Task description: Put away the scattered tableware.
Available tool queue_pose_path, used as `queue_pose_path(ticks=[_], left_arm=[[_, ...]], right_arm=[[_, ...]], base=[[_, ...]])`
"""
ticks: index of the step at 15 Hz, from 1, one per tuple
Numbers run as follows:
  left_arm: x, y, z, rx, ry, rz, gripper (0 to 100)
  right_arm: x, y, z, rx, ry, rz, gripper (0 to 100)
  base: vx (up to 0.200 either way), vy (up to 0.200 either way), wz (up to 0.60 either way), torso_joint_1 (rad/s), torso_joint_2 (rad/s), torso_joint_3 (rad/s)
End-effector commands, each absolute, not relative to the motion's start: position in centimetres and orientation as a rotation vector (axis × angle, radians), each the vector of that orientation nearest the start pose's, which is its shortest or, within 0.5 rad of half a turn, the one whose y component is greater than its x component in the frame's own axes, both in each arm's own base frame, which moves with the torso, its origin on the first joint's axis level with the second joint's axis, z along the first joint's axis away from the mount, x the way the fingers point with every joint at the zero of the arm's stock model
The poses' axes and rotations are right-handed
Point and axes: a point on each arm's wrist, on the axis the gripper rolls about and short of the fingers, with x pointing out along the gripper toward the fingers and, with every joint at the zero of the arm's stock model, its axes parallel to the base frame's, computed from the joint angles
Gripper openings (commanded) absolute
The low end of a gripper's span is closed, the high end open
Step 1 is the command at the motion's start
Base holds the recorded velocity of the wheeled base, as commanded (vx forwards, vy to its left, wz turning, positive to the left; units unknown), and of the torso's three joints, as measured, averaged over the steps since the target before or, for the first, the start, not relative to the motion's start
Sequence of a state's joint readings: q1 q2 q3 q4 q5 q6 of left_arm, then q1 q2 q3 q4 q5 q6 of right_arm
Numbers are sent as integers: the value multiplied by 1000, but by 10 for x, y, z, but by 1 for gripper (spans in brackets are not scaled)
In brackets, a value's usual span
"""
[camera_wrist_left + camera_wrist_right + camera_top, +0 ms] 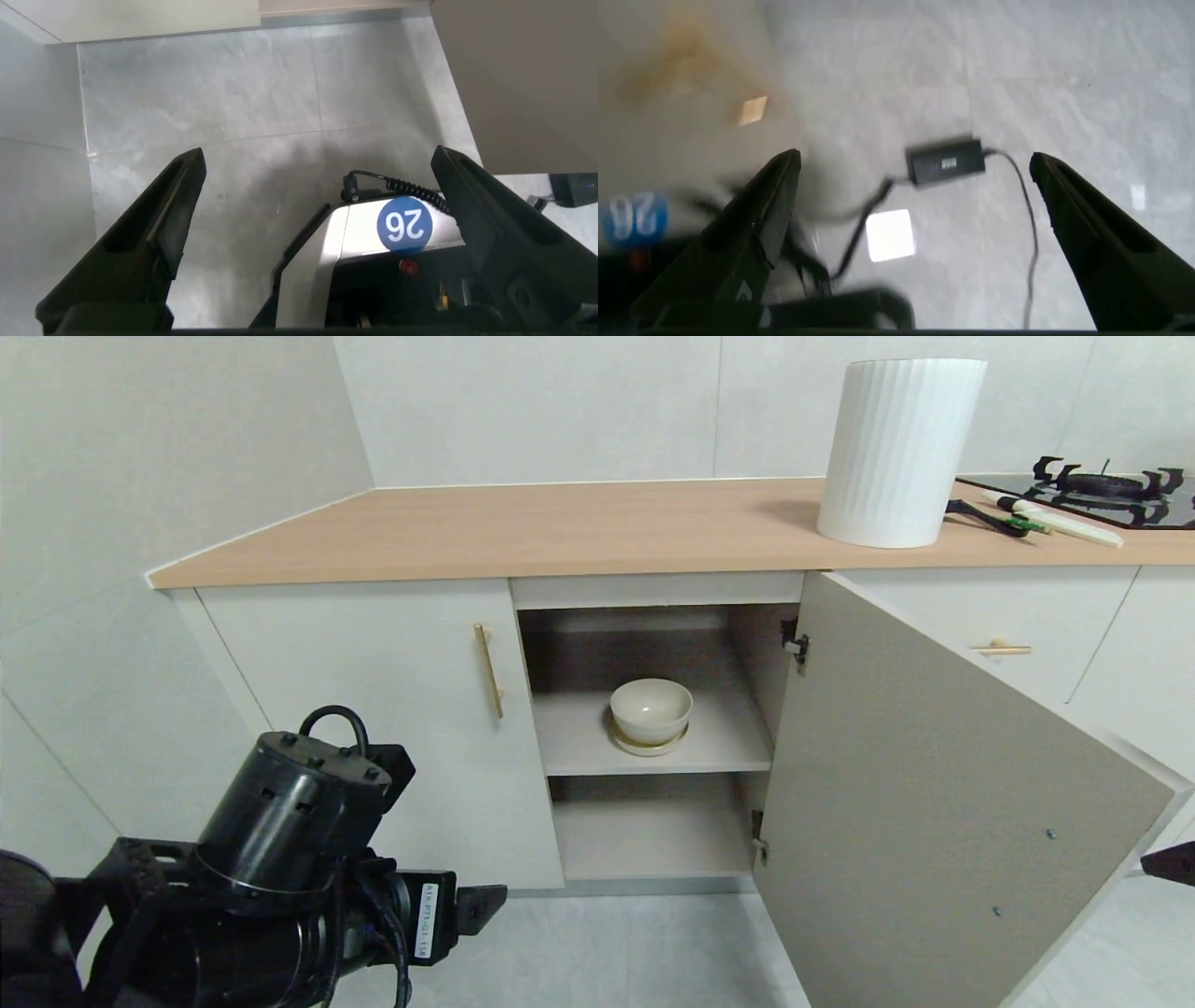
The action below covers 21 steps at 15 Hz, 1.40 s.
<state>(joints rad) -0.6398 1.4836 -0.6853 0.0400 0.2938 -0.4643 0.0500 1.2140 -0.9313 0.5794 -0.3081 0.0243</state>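
Since both grippers are spread wide with nothing in them, nothing can get dropped right now. The left gripper point(318, 163) hangs low out front of the cabinet point(373, 709) and the right gripper point(915, 163) is over the floor. The bowl point(651, 707) sits on a small plate point(649, 744) on the cabinet's upper shelf point(738, 747) and looks settled. My worry is the cabinet door point(934, 784), swung way out: an arm clipping it, or a hard slam, could jolt that stack. Some utensils point(1027, 518) also lie on the counter above the cabinet, past the white canister point(898, 448). Closing up now is fine, since they stay there.
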Motion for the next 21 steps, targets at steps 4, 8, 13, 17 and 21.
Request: queue_pose_path(ticks=[4, 8, 13, 17, 21], left_arm=[[179, -125, 151, -61, 800, -142, 100], [179, -125, 151, -59, 802, -142, 100], [179, -125, 150, -58, 804, -141, 100], [179, -125, 151, -59, 802, -142, 100], [179, -125, 151, -60, 801, -142, 100]], right_arm=[[172, -3, 214, -102, 843, -262, 100], [175, -1, 215, -59, 809, -182, 100], [176, 7, 210, -63, 796, -124, 100], [178, 21, 199, -91, 788, -49, 100], [186, 41, 188, -60, 785, 15, 100]], base=[[0, 0, 0, 0, 0, 0], [0, 0, 0, 0, 0, 0], [0, 0, 0, 0, 0, 0], [0, 0, 0, 0, 0, 0], [0, 0, 0, 0, 0, 0]])
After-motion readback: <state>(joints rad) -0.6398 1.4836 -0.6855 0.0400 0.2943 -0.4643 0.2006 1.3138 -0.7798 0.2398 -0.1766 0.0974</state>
